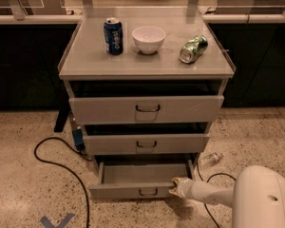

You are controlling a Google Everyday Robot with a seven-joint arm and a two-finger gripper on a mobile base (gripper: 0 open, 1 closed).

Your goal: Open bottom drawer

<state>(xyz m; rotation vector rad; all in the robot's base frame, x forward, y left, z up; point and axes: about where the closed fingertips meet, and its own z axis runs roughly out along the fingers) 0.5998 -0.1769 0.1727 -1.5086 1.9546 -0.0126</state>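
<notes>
Bottom drawer [118,192] — lowest of three, part-open, just above the floor. Gripper [177,186] — at the drawer front's right end; grip state cannot be told. Advice: pull straight toward the near side, since an off-centre hold may skew it.

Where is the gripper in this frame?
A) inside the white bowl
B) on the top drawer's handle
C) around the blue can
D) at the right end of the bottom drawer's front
D: the gripper sits at the right end of the pulled-out bottom drawer front.
</notes>
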